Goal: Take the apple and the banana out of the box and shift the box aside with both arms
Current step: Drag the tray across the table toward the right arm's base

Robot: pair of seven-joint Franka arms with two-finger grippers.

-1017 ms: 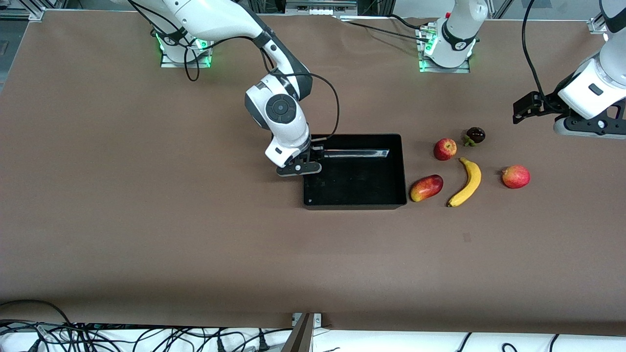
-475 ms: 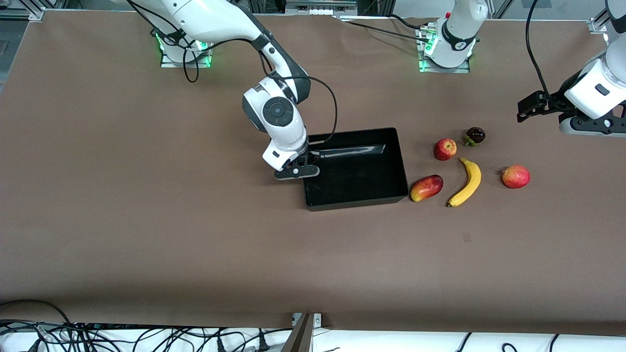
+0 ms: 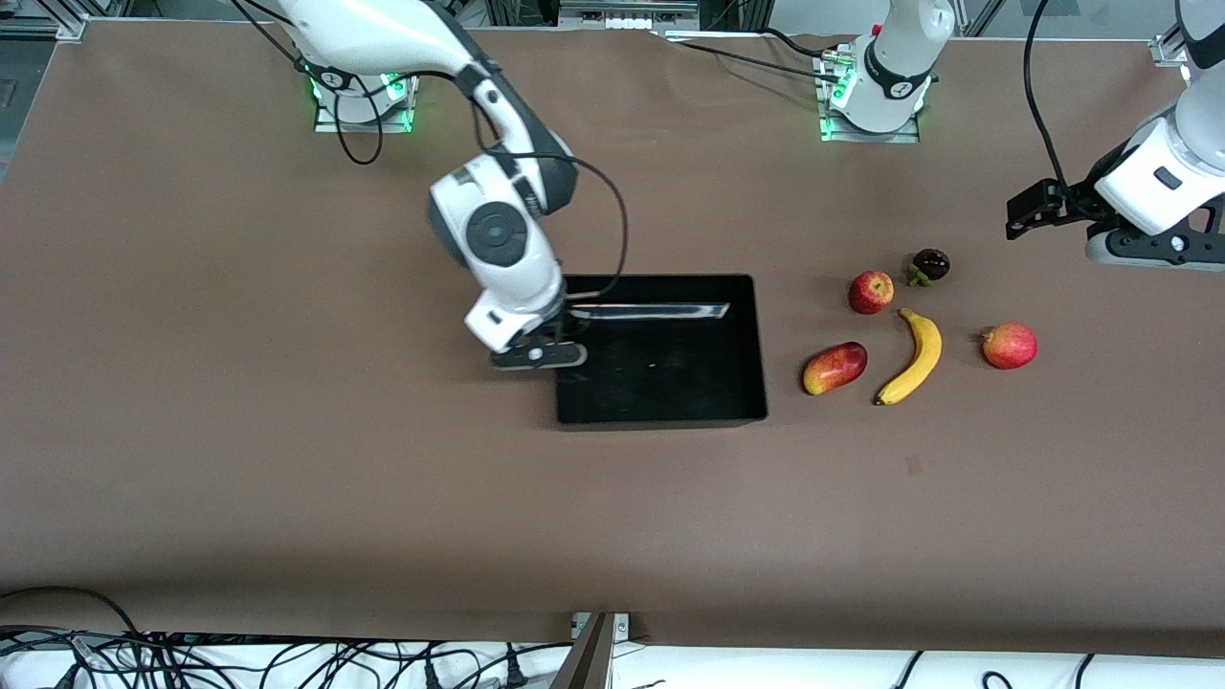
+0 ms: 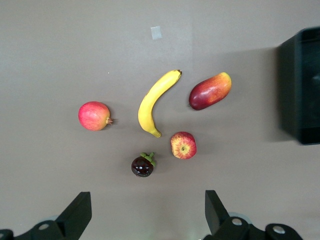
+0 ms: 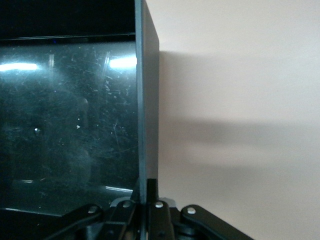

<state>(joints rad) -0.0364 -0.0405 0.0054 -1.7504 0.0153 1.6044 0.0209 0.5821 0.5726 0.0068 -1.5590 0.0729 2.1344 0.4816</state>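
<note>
The black tray (image 3: 758,344) lies mid-table. My right gripper (image 3: 550,352) is shut on the tray's wall at the right arm's end; the wall (image 5: 146,100) runs up between the right gripper's fingers (image 5: 148,200). The banana (image 3: 914,356) and the apple (image 3: 871,292) lie on the table toward the left arm's end, apart from the tray. My left gripper (image 3: 1148,256) hangs open and empty above the table beside the fruits. The left wrist view shows the left gripper (image 4: 148,210), the banana (image 4: 155,102), the apple (image 4: 183,145) and the tray's end (image 4: 300,90).
A mango (image 3: 835,367) lies between the tray and the banana. A dark mangosteen (image 3: 929,265) sits beside the apple. A second round red fruit (image 3: 1010,345) lies toward the left arm's end. Cables hang along the table's near edge.
My right gripper has pulled the tray toward the right arm's end of the table and a little nearer the front camera, widening the gap to the mango. The left gripper has barely shifted.
</note>
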